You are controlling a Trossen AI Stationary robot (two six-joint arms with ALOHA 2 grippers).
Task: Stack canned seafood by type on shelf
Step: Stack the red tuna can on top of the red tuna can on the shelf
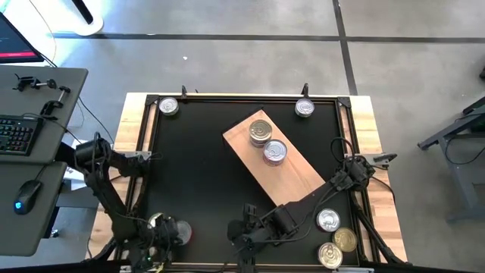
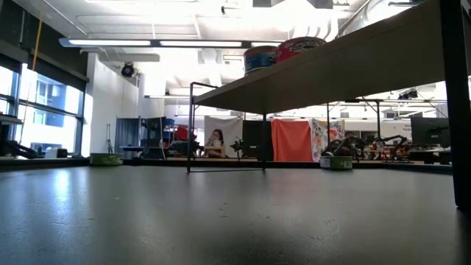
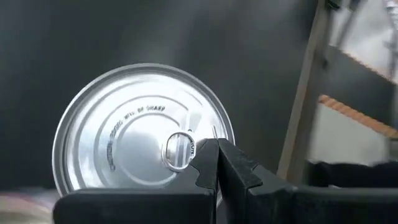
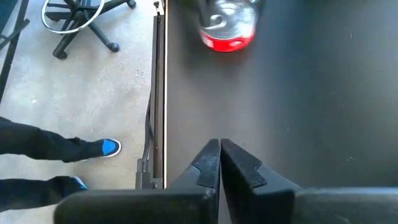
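Note:
The shelf (image 1: 292, 171), a light-brown wooden board, lies slanted across the middle of the black table. Two tins (image 1: 260, 132) (image 1: 274, 152) stand on it; the low view shows them from below (image 2: 259, 57) (image 2: 298, 48). A silver-lidded tin (image 3: 124, 134) with a pull tab is at the table's near-left corner (image 1: 173, 230). My left gripper (image 3: 217, 152) (image 1: 161, 230) is shut, its tips over that lid. My right gripper (image 4: 219, 149) (image 1: 244, 231) is shut over bare table at the near edge, with nothing between its fingers. My left gripper's shut fingertips (image 3: 231, 163) come slanting down from above, over the lid's edge beside the pull tab (image 3: 177, 151). I cannot tell whether they touch the lid.
Single tins stand at the far-left (image 1: 168, 106) and far-right (image 1: 305, 108) corners. Three more (image 1: 328, 220) (image 1: 345, 240) (image 1: 330, 255) are grouped at the near right. A red-labelled tin (image 4: 228, 25) lies ahead of my right gripper. A person's legs and blue shoe (image 4: 109, 148) show beside the table frame (image 4: 158, 93).

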